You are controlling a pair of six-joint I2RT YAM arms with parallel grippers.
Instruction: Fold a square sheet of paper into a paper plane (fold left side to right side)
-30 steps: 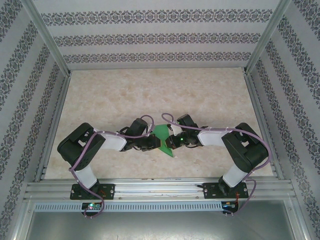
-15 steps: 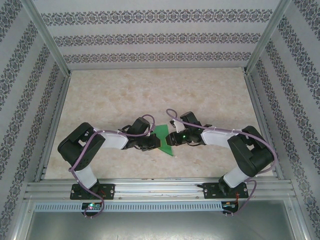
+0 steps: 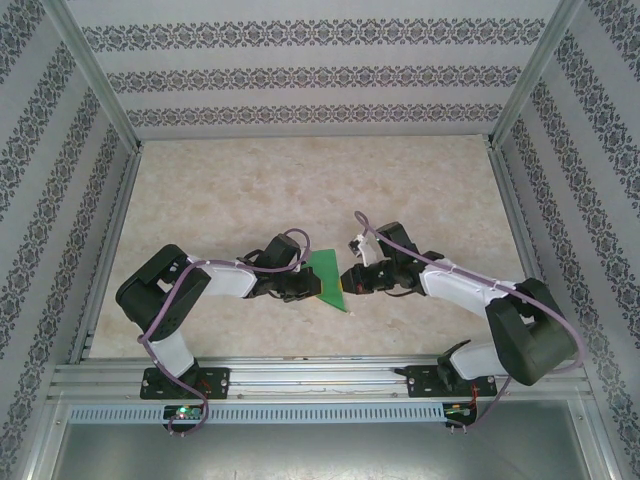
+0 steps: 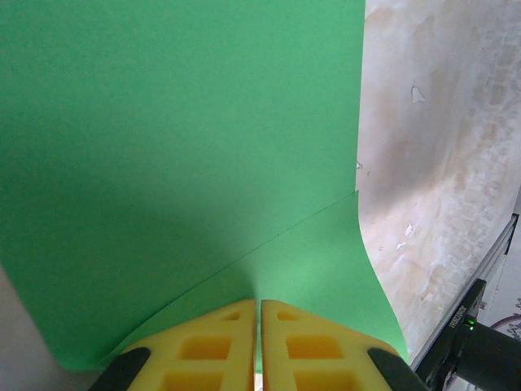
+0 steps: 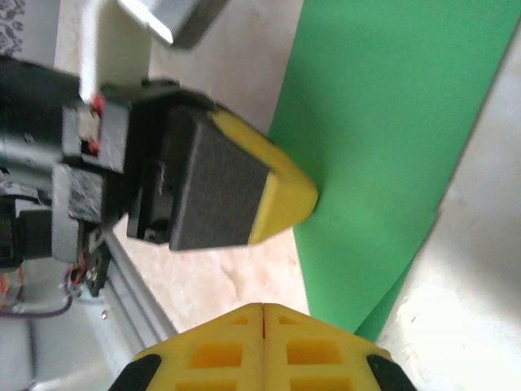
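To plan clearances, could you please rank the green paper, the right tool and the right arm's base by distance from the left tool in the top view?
1. green paper, under the left tool's fingertips, on its right.
2. right tool, just across the paper.
3. right arm's base, at the near right edge.

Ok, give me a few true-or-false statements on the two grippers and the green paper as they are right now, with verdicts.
1. The left gripper is resting on the green paper. True.
2. The right gripper is open around the paper's edge. False: its fingers are pressed together with nothing between them, and the paper is just ahead of them.
3. The paper lies at the far edge of the table. False: it sits between the two grippers, toward the near side.
4. The paper is doubled over: one layer's edge runs across it in the left wrist view. True.
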